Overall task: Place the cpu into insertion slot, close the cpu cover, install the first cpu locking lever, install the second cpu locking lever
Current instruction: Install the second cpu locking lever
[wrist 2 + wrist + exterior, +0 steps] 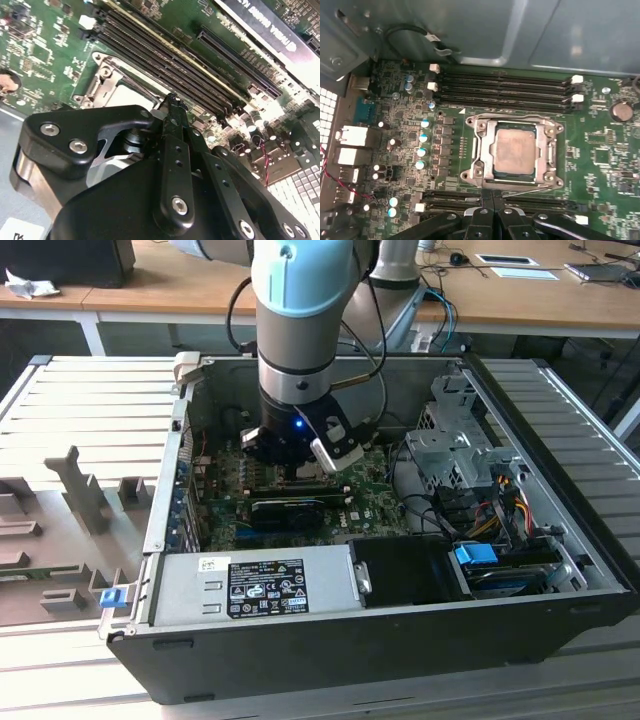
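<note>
The cpu (514,152) (dull silver-grey top) sits framed by the cpu cover (486,150).

One open computer case (560,580) sits on the bench, with one green motherboard (605,150) inside. One robot arm (300,320) reaches in, carrying one gripper (492,202). On the board, in the first wrist view, there is one cpu (514,151) under one cpu cover (487,150), four long memory slots (505,87) along one side of it, and one round coin battery (621,111).
</note>
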Controlling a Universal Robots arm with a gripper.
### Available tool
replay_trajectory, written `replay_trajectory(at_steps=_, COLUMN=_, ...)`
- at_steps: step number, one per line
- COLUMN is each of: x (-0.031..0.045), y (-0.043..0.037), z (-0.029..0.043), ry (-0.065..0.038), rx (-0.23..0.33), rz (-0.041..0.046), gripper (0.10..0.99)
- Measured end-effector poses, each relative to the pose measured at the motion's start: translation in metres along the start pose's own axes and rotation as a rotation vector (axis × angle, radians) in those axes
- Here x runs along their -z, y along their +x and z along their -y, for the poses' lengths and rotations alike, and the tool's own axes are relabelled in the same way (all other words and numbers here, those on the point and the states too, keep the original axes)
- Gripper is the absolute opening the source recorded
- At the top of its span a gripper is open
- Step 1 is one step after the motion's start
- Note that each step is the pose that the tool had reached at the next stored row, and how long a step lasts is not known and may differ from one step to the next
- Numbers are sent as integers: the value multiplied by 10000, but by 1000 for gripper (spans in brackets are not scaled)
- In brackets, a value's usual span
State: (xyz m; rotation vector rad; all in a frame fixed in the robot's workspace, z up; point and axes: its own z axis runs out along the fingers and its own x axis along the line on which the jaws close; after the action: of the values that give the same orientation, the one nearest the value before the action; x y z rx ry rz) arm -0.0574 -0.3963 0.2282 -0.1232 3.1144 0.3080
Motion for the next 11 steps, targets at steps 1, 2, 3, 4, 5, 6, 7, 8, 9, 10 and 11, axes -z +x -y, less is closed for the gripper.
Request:
replay_trajectory(at_steps=1, x=-28, y=21, z=4, ry=-1, rx=1, rz=0, gripper=106)
replay_trajectory(at_steps=2, x=-61, y=42, z=9, ry=-2, rx=-1, rz=0, gripper=106)
replay_trajectory(at_steps=3, x=-108, y=51, z=18, ry=-12, rx=1, rz=0, gripper=106)
replay_trajectory(at_steps=4, x=-127, y=52, z=22, ry=-30, rx=2, rz=1, gripper=106)
replay_trajectory(at_steps=5, x=-134, y=53, z=23, ry=-49, rx=0, rz=4, gripper=106)
replay_trajectory(at_steps=6, x=-135, y=53, z=23, ry=-82, rx=-2, rz=7, gripper=106)
replay_trajectory(at_steps=7, x=-135, y=53, z=23, ry=-83, rx=-1, rz=6, gripper=106)
replay_trajectory(at_steps=8, x=-135, y=53, z=23, ry=-85, rx=-1, rz=7, gripper=106)
replay_trajectory(at_steps=9, x=-135, y=53, z=23, ry=-85, rx=0, rz=7, gripper=106)
replay_trajectory(at_steps=10, x=-135, y=53, z=23, ry=-85, rx=0, rz=7, gripper=106)
replay_trajectory(at_steps=11, x=-135, y=53, z=23, ry=-85, rx=0, rz=7, gripper=106)
